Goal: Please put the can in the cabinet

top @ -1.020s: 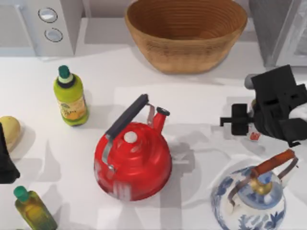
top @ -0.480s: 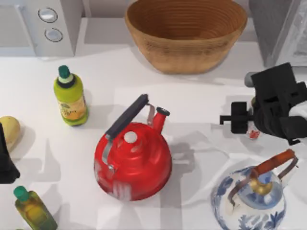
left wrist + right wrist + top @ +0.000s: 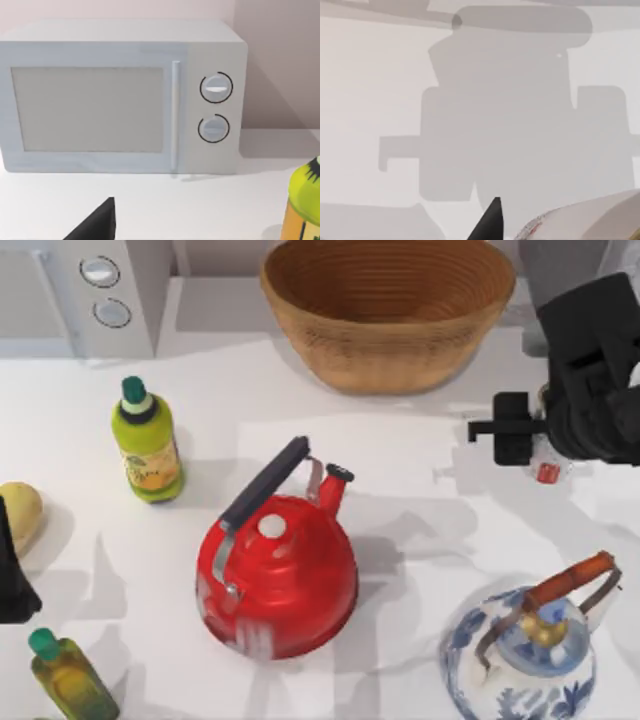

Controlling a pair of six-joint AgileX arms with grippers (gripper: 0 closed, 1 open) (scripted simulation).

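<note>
The right gripper (image 3: 545,445) is carrying the small white cylindrical can with red label marks (image 3: 547,472), jaws clenched on it, above the white counter (image 3: 400,440) near its right edge, just short of the grey box-like cabinet (image 3: 560,280) at the back right corner. The transport step appears to be under way; next, the can needs guiding into the cabinet. The left arm is sitting parked at the left edge.

No lettering is legible; the bottle (image 3: 147,443) label and the can (image 3: 547,472) marks are unreadable.
</note>
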